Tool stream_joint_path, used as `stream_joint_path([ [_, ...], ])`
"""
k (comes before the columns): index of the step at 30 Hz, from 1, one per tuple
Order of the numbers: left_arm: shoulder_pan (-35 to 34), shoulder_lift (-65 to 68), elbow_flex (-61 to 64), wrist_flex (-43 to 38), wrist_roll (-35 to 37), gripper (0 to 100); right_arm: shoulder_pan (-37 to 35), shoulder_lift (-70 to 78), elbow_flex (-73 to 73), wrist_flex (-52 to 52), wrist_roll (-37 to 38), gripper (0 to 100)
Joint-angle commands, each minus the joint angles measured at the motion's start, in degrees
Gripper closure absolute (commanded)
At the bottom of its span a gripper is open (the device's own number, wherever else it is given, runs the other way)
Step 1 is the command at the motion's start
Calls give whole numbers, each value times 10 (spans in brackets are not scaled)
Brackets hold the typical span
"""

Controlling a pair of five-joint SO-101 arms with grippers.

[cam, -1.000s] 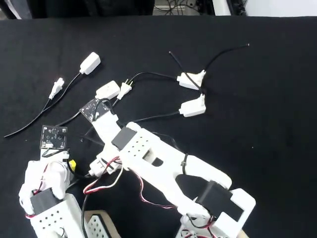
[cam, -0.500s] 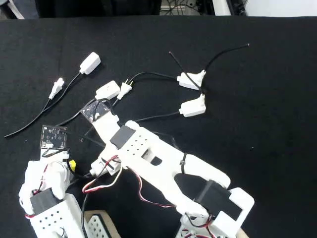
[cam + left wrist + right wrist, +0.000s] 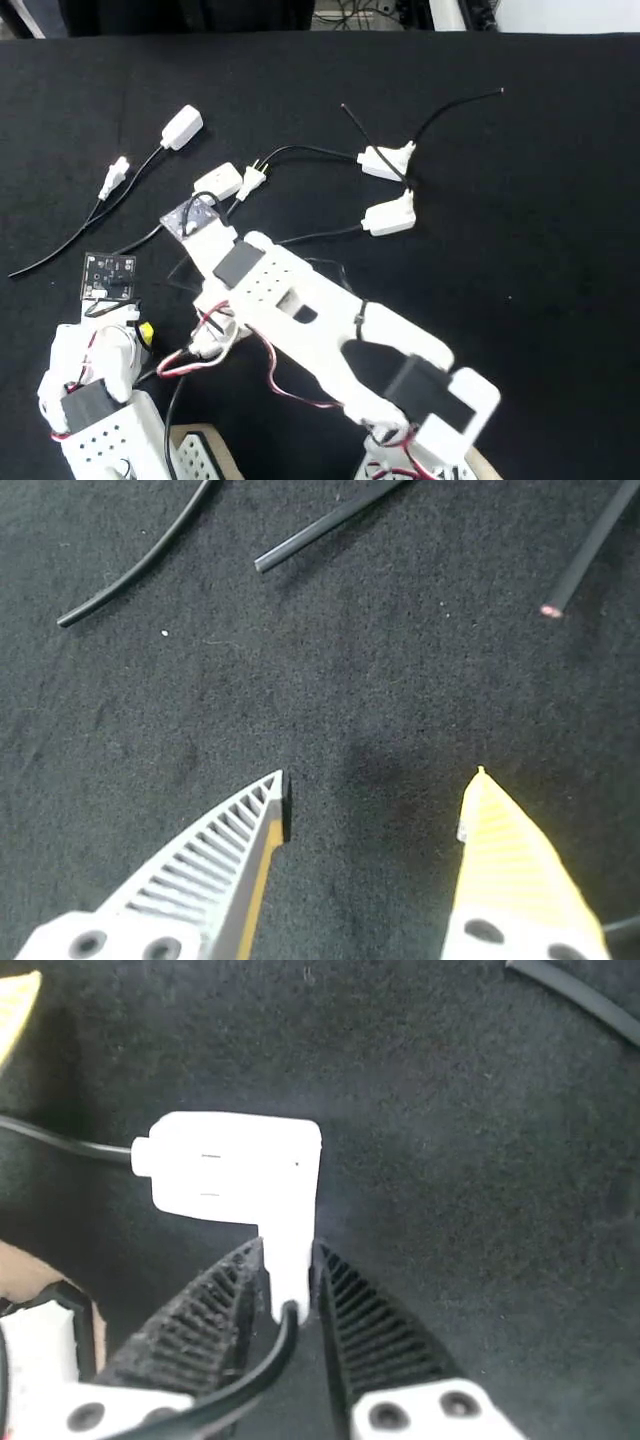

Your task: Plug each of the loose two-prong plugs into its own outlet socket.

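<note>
In the right wrist view my right gripper (image 3: 288,1252) is shut on the narrow body of a white plug (image 3: 290,1225), whose black cord runs back between the fingers. The plug's front end meets one end of a white outlet socket (image 3: 230,1165); I cannot tell whether the prongs are in. From above, this plug (image 3: 250,183) and the socket (image 3: 218,181) are mostly hidden under the right arm. My left gripper (image 3: 380,775) hangs open over bare black cloth. Another loose plug (image 3: 115,178) shares a cord with a second socket (image 3: 183,125).
Two more white sockets (image 3: 383,161) (image 3: 390,215), each with a stub and black cord at one end, lie right of centre. Loose cord ends (image 3: 300,535) lie ahead of the left gripper. The left arm (image 3: 95,370) stands at the near left.
The right arm has shifted slightly left and away across the table. The plug and socket at its gripper have barely moved. The left arm has stayed still.
</note>
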Motion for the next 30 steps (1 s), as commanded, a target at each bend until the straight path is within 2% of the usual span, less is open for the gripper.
stream_joint_path([
  [1, 7, -8, 10, 3, -4, 722, 11, 38, -60, 26, -6, 987],
  [11, 7, -8, 10, 2, -5, 722, 9, 67, -98, 93, -6, 987],
  [30, 7, -8, 10, 2, -5, 722, 21, 67, -102, 99, -24, 987],
])
